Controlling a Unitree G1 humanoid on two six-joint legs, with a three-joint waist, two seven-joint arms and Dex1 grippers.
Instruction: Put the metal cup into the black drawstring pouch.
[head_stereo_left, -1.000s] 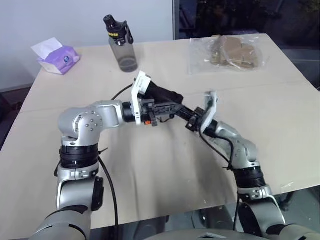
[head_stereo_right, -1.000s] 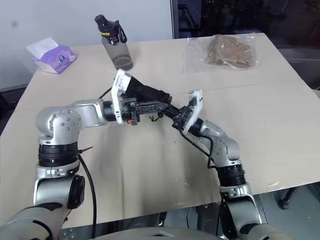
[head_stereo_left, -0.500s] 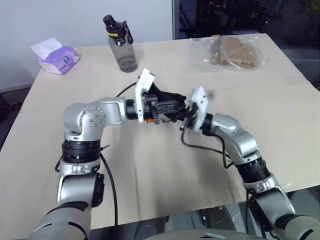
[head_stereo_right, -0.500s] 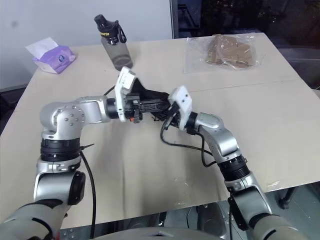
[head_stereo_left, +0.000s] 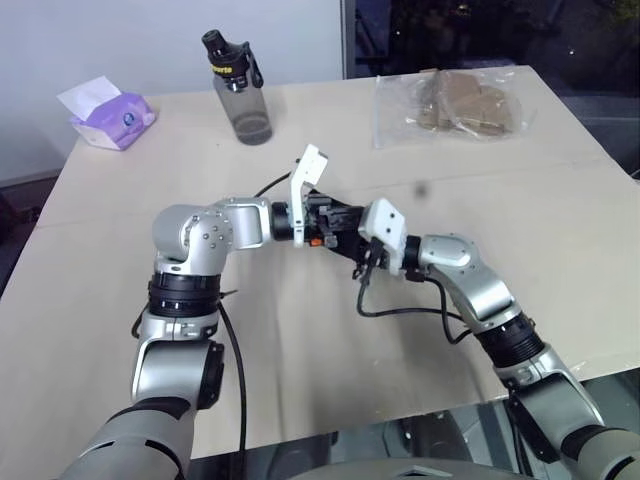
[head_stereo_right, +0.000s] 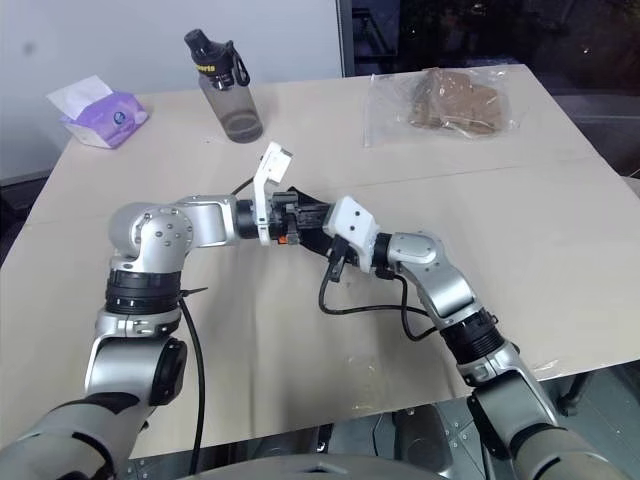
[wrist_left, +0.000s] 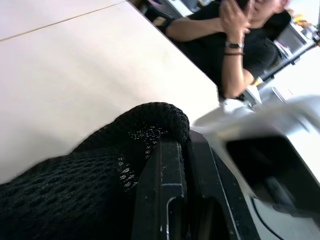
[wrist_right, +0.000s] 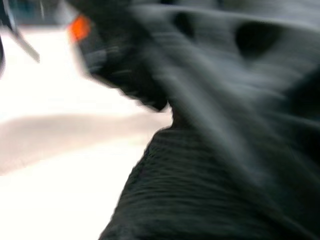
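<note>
- The black drawstring pouch (wrist_left: 90, 175) is held above the middle of the table (head_stereo_left: 300, 350), pinched by its mesh fabric between the closed fingers of the left gripper (wrist_left: 182, 150)
- The right gripper (head_stereo_right: 322, 232) is met against the pouch from the right; it is read as closed, and black fabric lies right against it in the right wrist view, but a grip on the pouch cannot be confirmed
- The metal cup cannot be made out; whether it already sits inside the pouch cannot be told
- Risk: with both grippers crowded at one spot, a pull in opposite directions is judged likely to tear the fabric out of one pinch, so the pouch would drop or sag shut
- Risk: the right arm's loose cable (head_stereo_left: 400, 312) hangs in a loop just under the hands and could be snagged by a wrist turn
- Risk: if the cup is inside, a tilt of the mouth downward could let it slide out
- Open room: bare tabletop is seen near, left and right of the hands
- The water bottle (head_stereo_left: 238, 88) and the tissue pack (head_stereo_left: 108, 115) stand well apart at the far left; the clear plastic bag (head_stereo_left: 455, 105) lies well apart at the far right
- A person (wrist_left: 230, 45) is seen beyond the table's right edge in the left wrist view, so wide swings that way are to be avoided
</note>
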